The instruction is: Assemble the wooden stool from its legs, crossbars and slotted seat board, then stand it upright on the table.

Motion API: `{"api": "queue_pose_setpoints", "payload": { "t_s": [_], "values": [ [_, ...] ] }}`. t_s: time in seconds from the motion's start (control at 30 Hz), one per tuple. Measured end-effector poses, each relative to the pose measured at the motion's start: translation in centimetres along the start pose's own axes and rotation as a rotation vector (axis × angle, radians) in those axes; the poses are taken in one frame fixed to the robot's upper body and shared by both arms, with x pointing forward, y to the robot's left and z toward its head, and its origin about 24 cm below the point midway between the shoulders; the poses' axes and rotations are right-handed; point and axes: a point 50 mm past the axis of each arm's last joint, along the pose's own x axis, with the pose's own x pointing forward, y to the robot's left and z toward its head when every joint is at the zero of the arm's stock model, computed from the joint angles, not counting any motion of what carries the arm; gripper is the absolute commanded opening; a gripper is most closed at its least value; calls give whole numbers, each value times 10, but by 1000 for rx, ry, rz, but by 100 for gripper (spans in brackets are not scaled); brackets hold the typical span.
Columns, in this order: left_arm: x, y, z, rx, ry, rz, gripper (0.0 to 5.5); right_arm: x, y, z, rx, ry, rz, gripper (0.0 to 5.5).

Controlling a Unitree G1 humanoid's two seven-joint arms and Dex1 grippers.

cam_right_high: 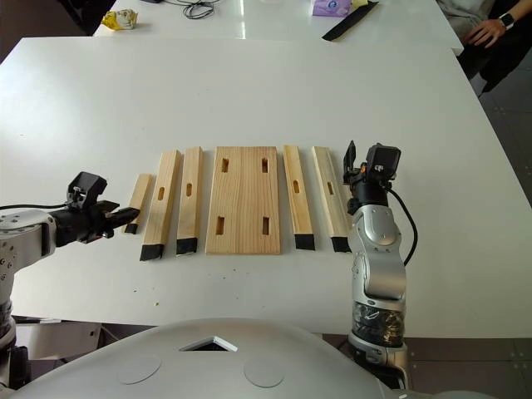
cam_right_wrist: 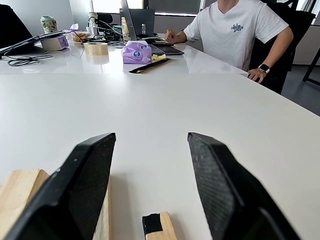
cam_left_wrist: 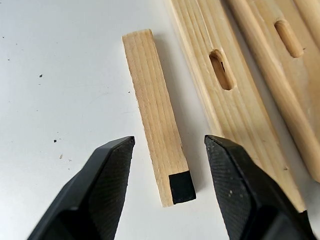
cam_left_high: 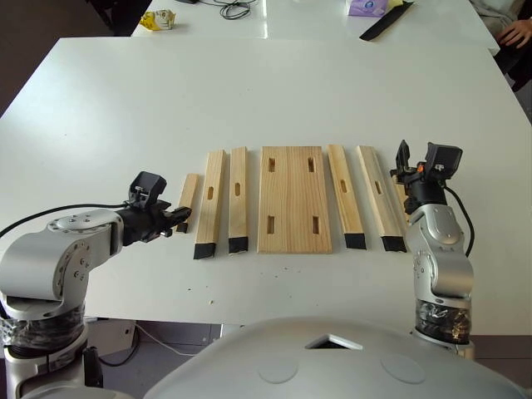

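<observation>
My left fingers [cam_left_wrist: 107, 180] stand wide apart with nothing between them but air, low over the table [cam_left_high: 125, 108] at the left end of the row. The short crossbar [cam_left_wrist: 156, 110] lies straight ahead of them, its long axis running near to far. Its black-capped near end sits in the gap between the two fingers and touches neither. I judge that closing here would take it across its width. To its right, parallel to it, lie the left legs [cam_left_high: 214, 199], then the seat board [cam_left_high: 293, 198], then the right legs [cam_left_high: 345, 195]. My right fingers [cam_right_wrist: 85, 175], also spread and empty, are just beside the rightmost leg, well apart from the crossbar. The left arm is the nearer one.
</observation>
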Motion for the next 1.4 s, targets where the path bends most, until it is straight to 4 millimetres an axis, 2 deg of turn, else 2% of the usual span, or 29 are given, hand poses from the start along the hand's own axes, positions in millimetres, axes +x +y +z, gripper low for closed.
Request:
{"api": "queue_pose_setpoints", "payload": {
  "t_s": [0.4, 1.0, 1.17, 1.4],
  "values": [
    [10, -5, -8, -15, 13, -5, 262, 1, 0, 1, -6, 0, 10, 270],
    [20, 2, -14, -27, 19, 27, 262, 1, 1, 0, -7, 8, 22, 270],
    [20, 4, -10, -7, 16, 32, 262, 1, 1, 0, -6, 10, 19, 270],
    [13, 13, 11, 69, -31, 50, 262, -1, 7, -3, 20, 19, 8, 270]
  ]
}}
